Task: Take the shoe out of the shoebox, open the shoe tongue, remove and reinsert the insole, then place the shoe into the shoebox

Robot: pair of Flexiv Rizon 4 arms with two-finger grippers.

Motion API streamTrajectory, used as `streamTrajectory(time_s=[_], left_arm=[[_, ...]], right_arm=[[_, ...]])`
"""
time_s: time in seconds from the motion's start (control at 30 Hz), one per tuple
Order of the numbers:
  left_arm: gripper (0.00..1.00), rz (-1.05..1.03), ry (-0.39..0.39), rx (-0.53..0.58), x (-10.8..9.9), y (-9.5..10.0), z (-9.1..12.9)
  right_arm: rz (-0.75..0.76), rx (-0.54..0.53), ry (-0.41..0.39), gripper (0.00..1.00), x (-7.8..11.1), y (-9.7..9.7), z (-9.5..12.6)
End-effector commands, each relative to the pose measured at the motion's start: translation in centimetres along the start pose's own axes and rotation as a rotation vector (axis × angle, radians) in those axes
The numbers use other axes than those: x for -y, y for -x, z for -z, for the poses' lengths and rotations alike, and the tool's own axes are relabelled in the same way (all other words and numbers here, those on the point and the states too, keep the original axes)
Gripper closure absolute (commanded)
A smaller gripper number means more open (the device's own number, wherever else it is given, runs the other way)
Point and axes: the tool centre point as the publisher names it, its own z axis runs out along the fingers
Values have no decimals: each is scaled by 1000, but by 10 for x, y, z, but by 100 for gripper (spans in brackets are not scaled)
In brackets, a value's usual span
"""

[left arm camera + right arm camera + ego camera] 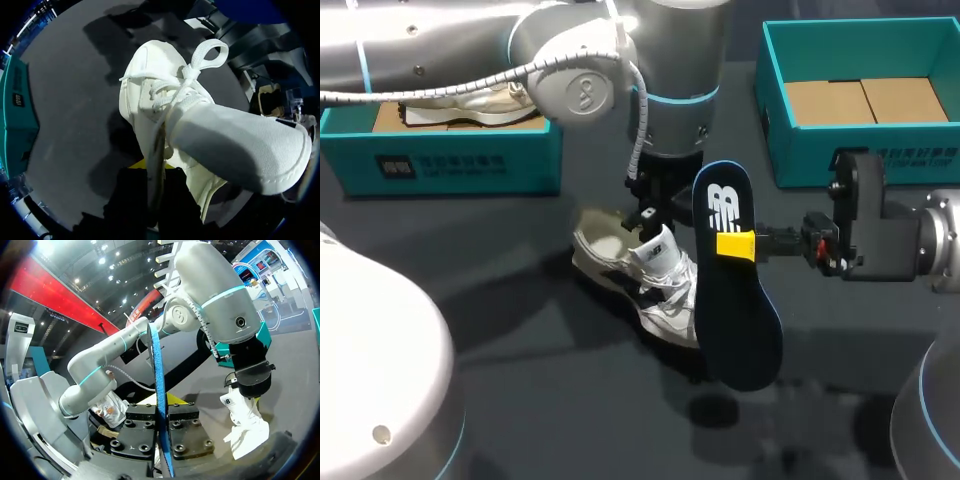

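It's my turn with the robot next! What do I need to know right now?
Left gripper: shut on the shoe at the edge of its opening; the shoe sits on the table.
Right gripper: shut on the insole, held upright in the air beside the shoe.
Done: shoe out, insole out.
Left: insole back in, then shoe into the empty right shoebox.

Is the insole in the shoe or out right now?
Out: the right gripper is shut on the dark insole, held in the air beside the white shoe.
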Motion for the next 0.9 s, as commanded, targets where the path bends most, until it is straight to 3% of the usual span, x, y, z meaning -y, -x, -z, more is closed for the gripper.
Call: streamTrajectory(time_s=[0.03,0.4,0.9], left_arm=[[100,-1,-4,28,-2,-5,2],[100,-424,-23,85,-11,8,15],[100,-699,80,122,19,-2,12]], right_arm=[[-1,2,0,100,1,0,-1],[-1,2,0,100,1,0,-1],[-1,2,0,100,1,0,-1]])
